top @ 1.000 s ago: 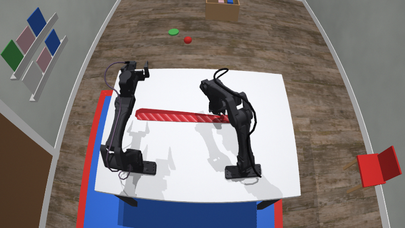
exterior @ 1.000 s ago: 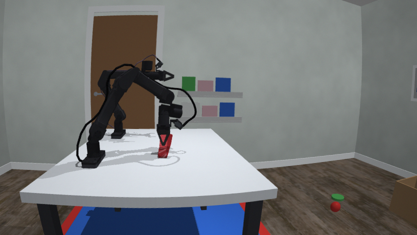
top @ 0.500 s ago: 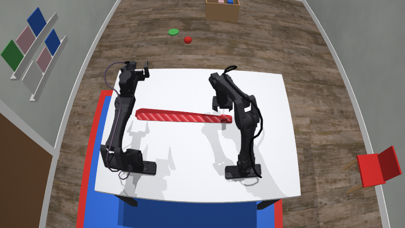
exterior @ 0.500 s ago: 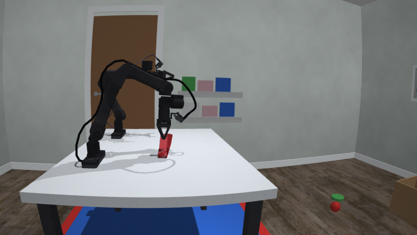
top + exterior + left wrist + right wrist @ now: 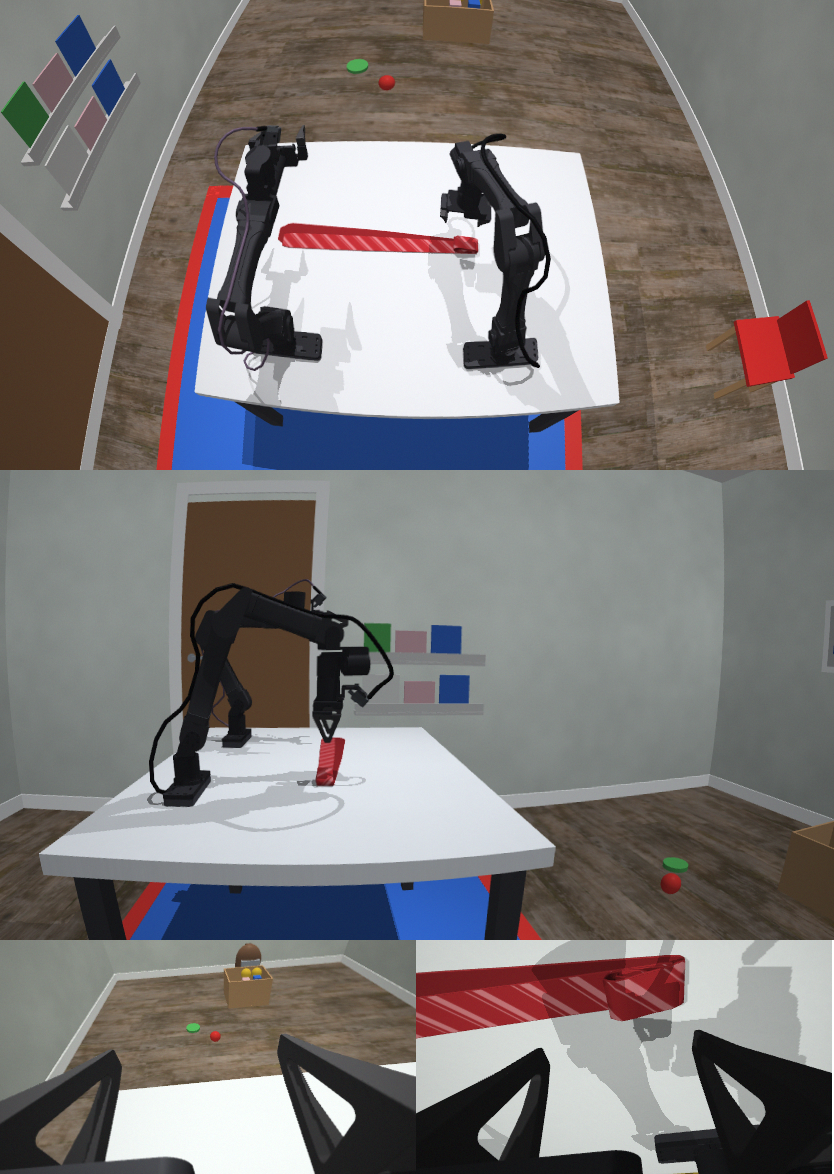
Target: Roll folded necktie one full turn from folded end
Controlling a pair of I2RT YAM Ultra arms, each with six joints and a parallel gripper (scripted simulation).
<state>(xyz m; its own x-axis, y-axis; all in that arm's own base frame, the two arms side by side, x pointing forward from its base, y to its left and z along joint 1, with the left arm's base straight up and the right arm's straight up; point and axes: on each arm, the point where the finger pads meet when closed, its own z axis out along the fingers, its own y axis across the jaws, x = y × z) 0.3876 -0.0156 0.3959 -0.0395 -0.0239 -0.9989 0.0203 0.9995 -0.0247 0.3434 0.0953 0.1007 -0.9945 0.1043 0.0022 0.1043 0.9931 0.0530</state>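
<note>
The red striped necktie lies lengthwise on the white table. Its end nearer the right arm is turned over into a short, flattened loop. In the right wrist view this loop stands a little above the strip and sits slightly askew, its near corner jutting past the strip's edge. My right gripper is open and empty above the table, near the loop and not touching it. My left gripper is open and empty, held high, facing the far table edge.
The left arm base and right arm base stand on the table's near side. The tie's wide end lies beside the left arm. A ball, a green disc and a box are on the floor beyond.
</note>
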